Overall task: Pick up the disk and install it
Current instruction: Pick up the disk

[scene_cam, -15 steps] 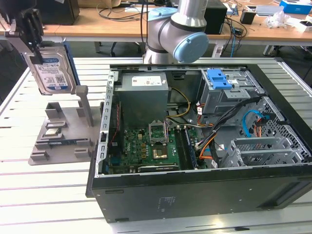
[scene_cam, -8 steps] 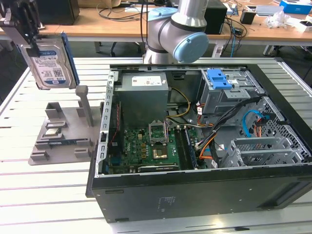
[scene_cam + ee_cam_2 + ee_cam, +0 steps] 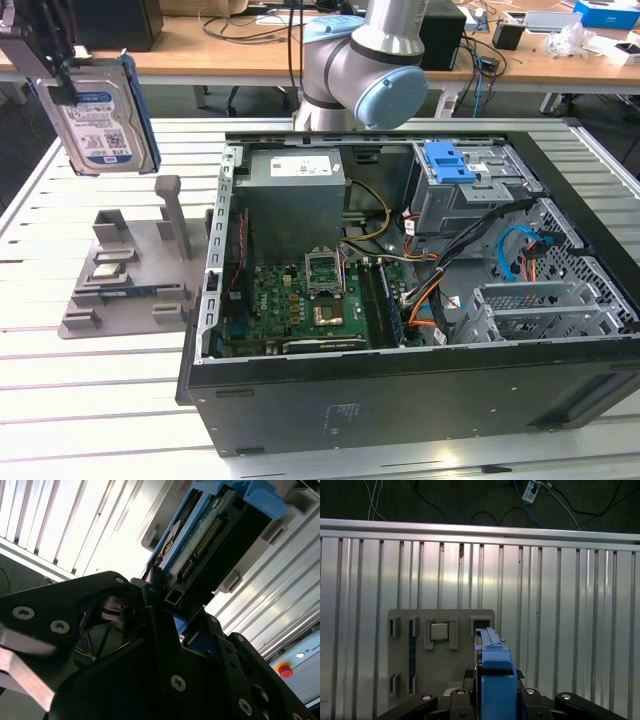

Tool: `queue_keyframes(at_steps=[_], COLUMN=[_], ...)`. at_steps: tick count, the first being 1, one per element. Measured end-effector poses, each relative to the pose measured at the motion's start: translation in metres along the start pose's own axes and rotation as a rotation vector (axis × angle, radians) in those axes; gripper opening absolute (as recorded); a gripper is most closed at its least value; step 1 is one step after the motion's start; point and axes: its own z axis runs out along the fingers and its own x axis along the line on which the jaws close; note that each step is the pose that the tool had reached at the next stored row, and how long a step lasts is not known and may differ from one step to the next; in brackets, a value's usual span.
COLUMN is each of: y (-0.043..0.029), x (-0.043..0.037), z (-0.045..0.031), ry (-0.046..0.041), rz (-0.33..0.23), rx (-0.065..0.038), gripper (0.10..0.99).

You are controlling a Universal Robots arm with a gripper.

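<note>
The disk [image 3: 100, 115], a silver hard drive with a white-and-blue label in a blue carrier, hangs upright in the air at the exterior view's upper left. My gripper [image 3: 58, 85] is shut on its upper end. The drive is lifted well above the grey holder [image 3: 130, 270] on the table. In the first wrist view the disk's blue edge [image 3: 495, 675] sticks out from between my fingers over that holder [image 3: 405, 660]. The second wrist view shows the disk's connector side [image 3: 200, 535] clamped in my gripper [image 3: 160, 605].
An open computer case [image 3: 400, 390] lies to the exterior view's right, with motherboard [image 3: 300, 305], cables and a drive cage [image 3: 470, 195] topped by a blue latch [image 3: 447, 162]. A small silver chip [image 3: 439, 631] sits in the grey holder. The arm's base [image 3: 365, 70] stands behind the case.
</note>
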Motion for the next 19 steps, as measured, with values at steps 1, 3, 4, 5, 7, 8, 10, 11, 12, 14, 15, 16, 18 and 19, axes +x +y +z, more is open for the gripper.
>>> queue_keyframes(at_steps=[1, 3, 4, 5, 7, 8, 10, 11, 12, 14, 15, 16, 18, 19], y=[0.0001, 0.0002, 0.0003, 0.0003, 0.0005, 0.0005, 0.0006, 0.0008, 0.0008, 0.001, 0.001, 0.0011, 0.0013, 0.0014], x=[-0.0001, -0.0004, -0.0006, -0.0007, -0.0009, -0.001, -0.0013, -0.0015, -0.0016, -0.0018, -0.0019, -0.0021, -0.0024, -0.0025], z=[-0.0024, -0.0072, -0.0091, -0.0117, -0.0153, -0.0174, -0.0218, -0.0258, -0.0279, -0.0319, -0.0342, -0.0369, -0.0439, -0.0458], ry=[0.0, 0.0, 0.0, 0.0, 0.0, 0.0, 0.0, 0.0, 0.0, 0.0, 0.0, 0.0, 0.0, 0.0], rz=[0.0, 0.0, 0.0, 0.0, 0.0, 0.0, 0.0, 0.0, 0.0, 0.0, 0.0, 0.0, 0.0, 0.0], rx=[0.0, 0.0, 0.0, 0.0, 0.0, 0.0, 0.0, 0.0, 0.0, 0.0, 0.0, 0.0, 0.0, 0.0], gripper=[0.365, 0.365, 0.365, 0.365, 0.365, 0.365, 0.365, 0.365, 0.365, 0.365, 0.365, 0.365, 0.365, 0.365])
